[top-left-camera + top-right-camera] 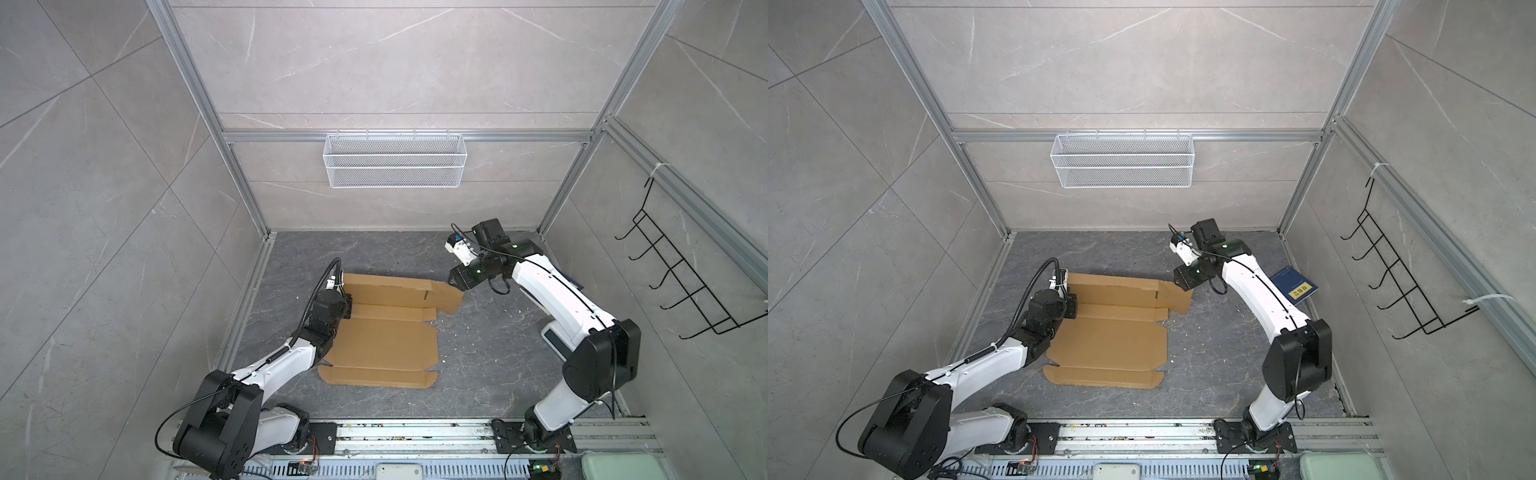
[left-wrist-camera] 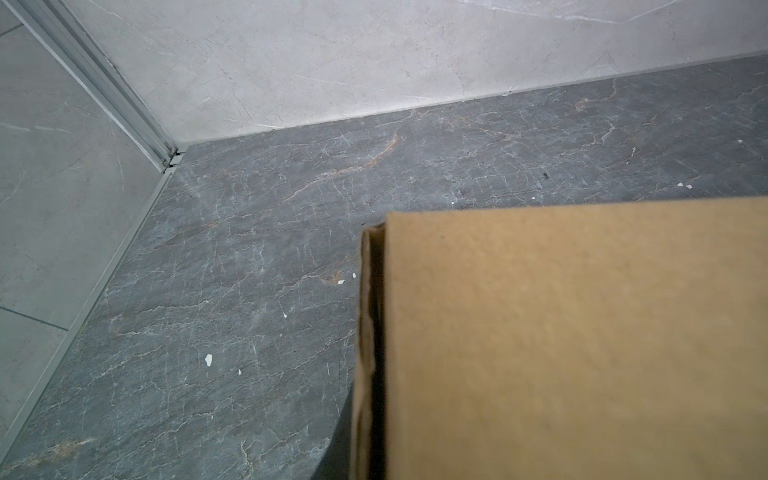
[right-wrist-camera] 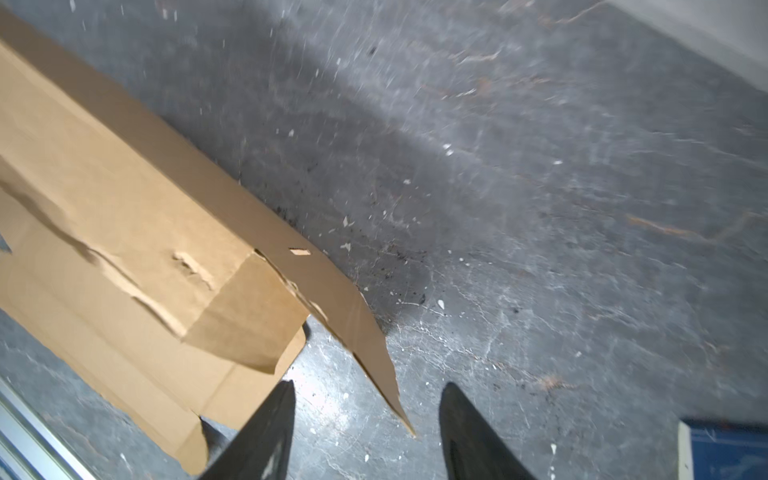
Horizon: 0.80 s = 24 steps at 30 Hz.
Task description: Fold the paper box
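Observation:
The paper box [image 1: 386, 345] is a brown die-cut cardboard sheet lying on the dark floor in both top views, its far panel [image 1: 1117, 289] tilted up. My left gripper [image 1: 347, 306] sits at the left end of that panel and is shut on it. In the left wrist view the doubled cardboard edge [image 2: 370, 332] rises from where the jaws are, and the fingers themselves are hidden. My right gripper [image 3: 368, 388] is open at the panel's right end. The pointed tip of a loose flap [image 3: 374, 345] stands between its two fingers, touching neither.
A dark blue book [image 1: 1293, 286] with a yellow label lies by the right wall, behind my right arm. A white wire basket [image 1: 395, 160] hangs on the back wall and a black wire rack [image 1: 685, 282] on the right wall. White crumbs dot the floor.

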Available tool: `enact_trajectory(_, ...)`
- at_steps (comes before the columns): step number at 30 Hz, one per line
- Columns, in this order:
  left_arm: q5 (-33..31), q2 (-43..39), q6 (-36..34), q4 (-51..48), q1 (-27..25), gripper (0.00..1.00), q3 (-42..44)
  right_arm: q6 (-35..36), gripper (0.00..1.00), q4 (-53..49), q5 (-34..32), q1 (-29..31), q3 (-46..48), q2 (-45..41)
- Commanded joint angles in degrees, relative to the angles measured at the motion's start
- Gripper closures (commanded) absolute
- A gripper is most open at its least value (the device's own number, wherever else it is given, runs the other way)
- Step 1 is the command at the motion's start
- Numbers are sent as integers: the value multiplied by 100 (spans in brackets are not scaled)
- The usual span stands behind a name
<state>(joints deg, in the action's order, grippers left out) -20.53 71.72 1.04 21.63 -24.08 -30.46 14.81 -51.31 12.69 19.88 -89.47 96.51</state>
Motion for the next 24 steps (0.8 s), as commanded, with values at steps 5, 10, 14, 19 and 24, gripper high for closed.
enact_trajectory(5,57,-29,-178,26,18,100,-127,560,43,-351,261,229,-294,499)
enact_trajectory(10,24,-26,-176,16,18,100,-154,513,51,-507,278,308,-494,827)
enact_trajectory(14,-45,-64,-133,25,13,100,-129,431,63,-585,265,392,-403,878)
enact_trajectory(19,-134,-75,55,74,18,100,-103,35,76,-622,355,496,-367,860)
enact_trajectory(24,-133,-139,244,74,10,100,-76,-637,86,-432,539,606,-174,697)
